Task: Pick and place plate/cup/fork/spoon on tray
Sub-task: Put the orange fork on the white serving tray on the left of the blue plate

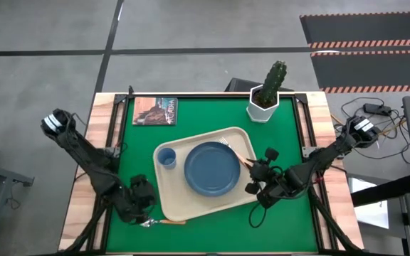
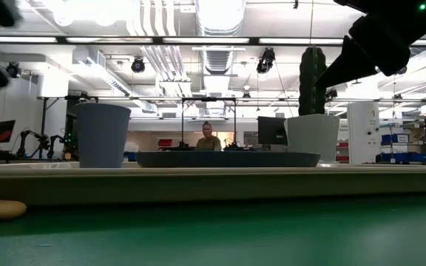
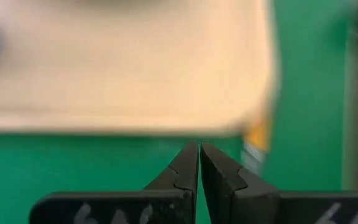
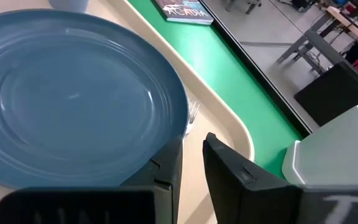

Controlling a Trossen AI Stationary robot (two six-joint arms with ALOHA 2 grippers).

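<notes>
Tray (image 1: 164, 199) at table centre, skewed, long side running from 8 to 2 o'clock. Carries plate (image 1: 212, 169) in the middle, cup (image 1: 166, 158) upright at 9 o'clock of the plate, just beside its rim. Also carries fork (image 1: 235, 151) at 2 o'clock of the plate, tines pointing to 10 o'clock and tucked against the plate's edge.

Right gripper (image 4: 191, 146) well above the tray at 3 o'clock of the plate, by the fork's handle end; fingers a narrow gap apart, only bare tray seen between them.

Spoon (image 1: 164, 222) flat on green table (image 1: 212, 231), off the tray, just outside its 7 o'clock corner.

Left gripper (image 1: 145, 213) low beside the spoon, at its 10 o'clock; fingers pressed together, gripping nothing.

Cactus pot (image 1: 263, 108) at 1 o'clock of the table, book (image 1: 155, 111) at 11 o'clock.
</notes>
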